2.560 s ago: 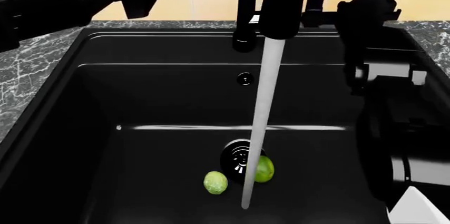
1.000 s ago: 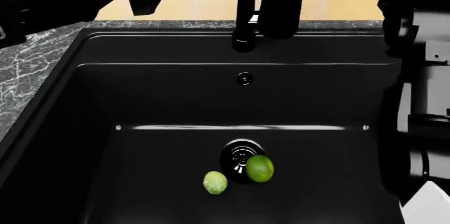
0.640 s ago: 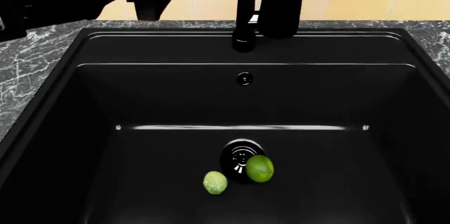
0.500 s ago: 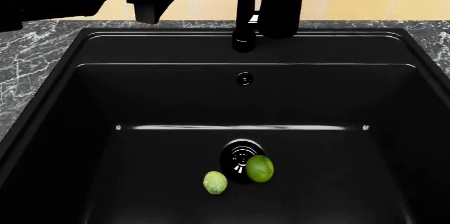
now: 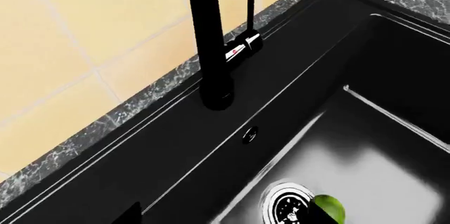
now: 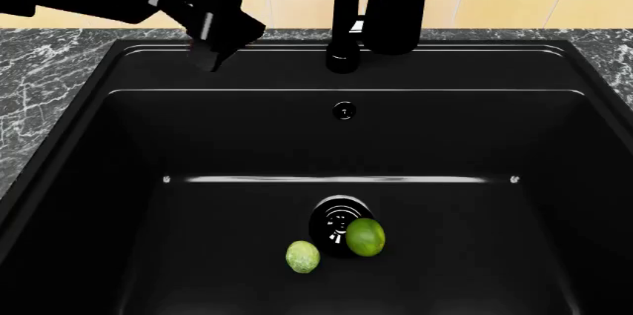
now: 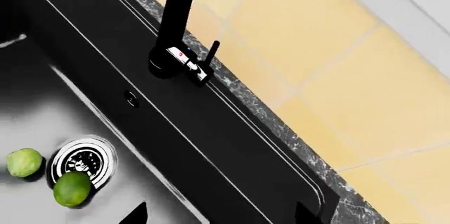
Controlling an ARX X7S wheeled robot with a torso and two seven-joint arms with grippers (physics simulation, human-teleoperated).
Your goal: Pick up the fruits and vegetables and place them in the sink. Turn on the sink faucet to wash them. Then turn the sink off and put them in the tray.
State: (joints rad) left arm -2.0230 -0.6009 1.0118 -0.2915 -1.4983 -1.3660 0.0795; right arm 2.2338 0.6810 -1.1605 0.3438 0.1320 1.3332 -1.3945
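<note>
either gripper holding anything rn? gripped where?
Nothing held. Lime and sprout lie loose by the sink drain; left gripper hangs above, away from both.

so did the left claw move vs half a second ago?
Yes. In the head view the left claw has dropped from above the counter edge to the sink back rim, slightly closer to the faucet.

I see the black faucet (image 5: 211, 45) standing upright at the sink (image 5: 365, 76) rim, and the lime (image 5: 329, 208) lying beside the round drain (image 5: 287, 205).
</note>
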